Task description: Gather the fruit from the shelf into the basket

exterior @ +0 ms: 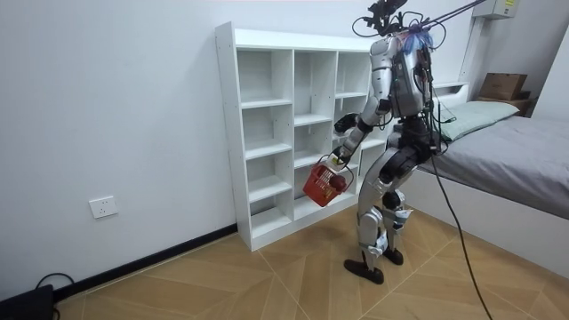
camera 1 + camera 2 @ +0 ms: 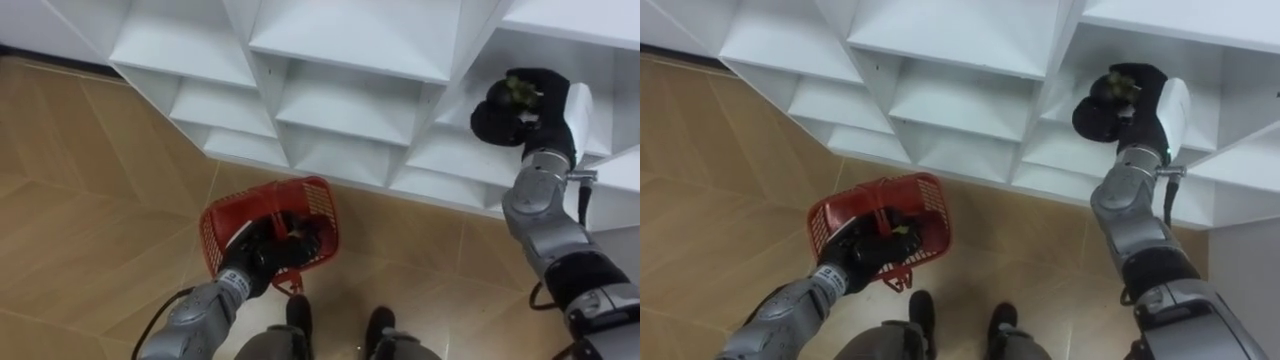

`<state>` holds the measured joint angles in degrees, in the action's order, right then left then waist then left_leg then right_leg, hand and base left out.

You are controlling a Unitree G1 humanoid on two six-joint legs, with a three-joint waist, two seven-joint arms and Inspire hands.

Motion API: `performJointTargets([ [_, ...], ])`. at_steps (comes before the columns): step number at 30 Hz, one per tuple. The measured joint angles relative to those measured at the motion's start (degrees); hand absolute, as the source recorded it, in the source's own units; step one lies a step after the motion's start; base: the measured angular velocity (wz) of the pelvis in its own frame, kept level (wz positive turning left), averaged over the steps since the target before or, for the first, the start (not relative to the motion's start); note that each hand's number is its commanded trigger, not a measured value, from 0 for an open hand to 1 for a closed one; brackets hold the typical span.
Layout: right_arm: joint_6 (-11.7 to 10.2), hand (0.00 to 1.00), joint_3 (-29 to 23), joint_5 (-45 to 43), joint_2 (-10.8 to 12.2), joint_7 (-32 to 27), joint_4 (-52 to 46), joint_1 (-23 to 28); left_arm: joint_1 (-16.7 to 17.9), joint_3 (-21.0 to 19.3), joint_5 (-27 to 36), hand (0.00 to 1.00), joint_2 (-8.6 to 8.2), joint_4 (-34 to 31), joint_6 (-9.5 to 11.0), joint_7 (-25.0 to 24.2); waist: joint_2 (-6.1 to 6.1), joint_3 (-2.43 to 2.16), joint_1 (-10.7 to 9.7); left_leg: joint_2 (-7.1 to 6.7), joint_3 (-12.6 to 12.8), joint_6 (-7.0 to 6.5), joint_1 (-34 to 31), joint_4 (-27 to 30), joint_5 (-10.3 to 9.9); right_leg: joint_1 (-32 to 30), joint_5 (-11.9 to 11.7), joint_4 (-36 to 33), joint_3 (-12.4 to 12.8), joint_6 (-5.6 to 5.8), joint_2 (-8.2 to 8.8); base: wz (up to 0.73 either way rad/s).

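Right hand (image 2: pixel 500 122): raised on an outstretched arm to the mouth of a compartment of the white shelf unit (image 1: pixel 228 133), fingers curled round a greenish fruit (image 2: pixel 520 90).
Left hand (image 2: pixel 262 255): held low ahead of the robot's feet, clenched on the handle of a red basket (image 2: pixel 320 205).
Fruit's place: in the right hand's grasp, at the front edge of the compartment, well apart from the basket.
Eye views: showed the grasp on the fruit and the basket's open top tilted toward the shelves.
Room view: showed the robot standing upright, facing the unit's right-hand columns, the basket hanging by the lower shelves, and a bed (image 1: pixel 507 151) just behind the robot.
Edges and room: the basket hung clear of the shelf fronts, above the wood floor (image 2: pixel 90 180), which lay open on the robot's left.
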<state>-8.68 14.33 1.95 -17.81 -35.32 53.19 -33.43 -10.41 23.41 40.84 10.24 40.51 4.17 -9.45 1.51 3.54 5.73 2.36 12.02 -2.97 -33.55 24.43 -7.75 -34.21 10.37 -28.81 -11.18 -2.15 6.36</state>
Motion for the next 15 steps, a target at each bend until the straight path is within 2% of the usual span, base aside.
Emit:
performJointTargets([
  [15, 0.00, 1.00, 0.01, -0.50, 0.13, 1.88, -0.12, -0.34, -0.12, -0.51, -0.02, 1.00, 0.05, 0.06, 0.00, 0.00, -0.03, 0.01, 0.93, 0.06, -0.08, -0.01, -0.69, 0.26, -0.02, -0.39, 0.08, 0.02, -0.16, 0.07, -0.01, 0.00],
])
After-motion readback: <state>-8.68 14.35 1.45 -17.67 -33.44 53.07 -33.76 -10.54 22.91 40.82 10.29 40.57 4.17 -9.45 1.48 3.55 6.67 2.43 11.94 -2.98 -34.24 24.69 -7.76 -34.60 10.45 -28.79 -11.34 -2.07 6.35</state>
